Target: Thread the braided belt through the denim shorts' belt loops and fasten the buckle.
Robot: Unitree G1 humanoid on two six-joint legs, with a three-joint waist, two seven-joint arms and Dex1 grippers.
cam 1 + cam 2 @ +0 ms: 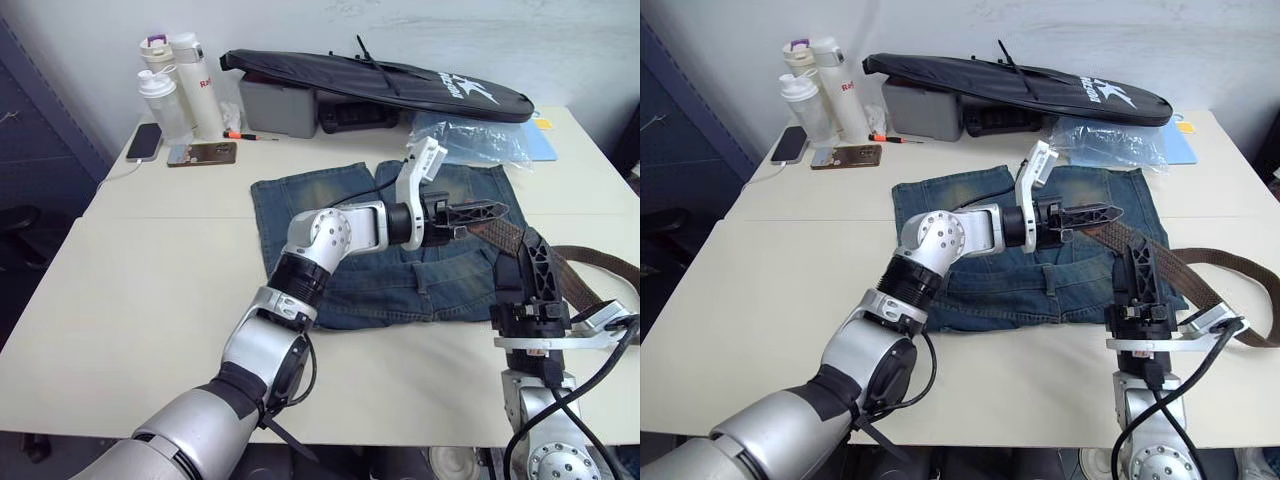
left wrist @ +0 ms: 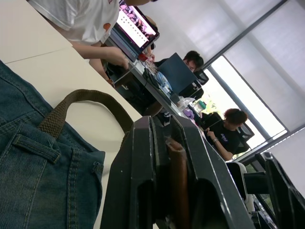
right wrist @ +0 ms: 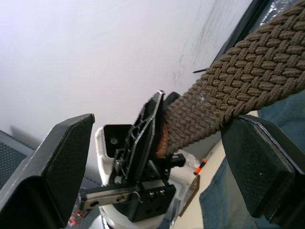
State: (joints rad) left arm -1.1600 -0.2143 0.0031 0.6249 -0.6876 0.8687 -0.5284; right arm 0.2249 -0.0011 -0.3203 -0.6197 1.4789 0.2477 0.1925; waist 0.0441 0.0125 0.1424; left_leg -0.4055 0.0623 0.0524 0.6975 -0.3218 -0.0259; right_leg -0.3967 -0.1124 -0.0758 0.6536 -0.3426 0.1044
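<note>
We see the table [image 1: 150, 300] with the shorts [image 1: 300, 215] lying flat in the middle of it. The belt [image 1: 1200, 275] runs from the shorts' right side out over the table and curls round near the right edge. Our left gripper [image 1: 480, 213] reaches across the shorts, its fingers closed tight on the belt's tan tip [image 2: 178, 176]. Our right gripper [image 1: 1138, 268] stands near the shorts' right edge, fingers wide apart, with the belt passing between them.
</note>
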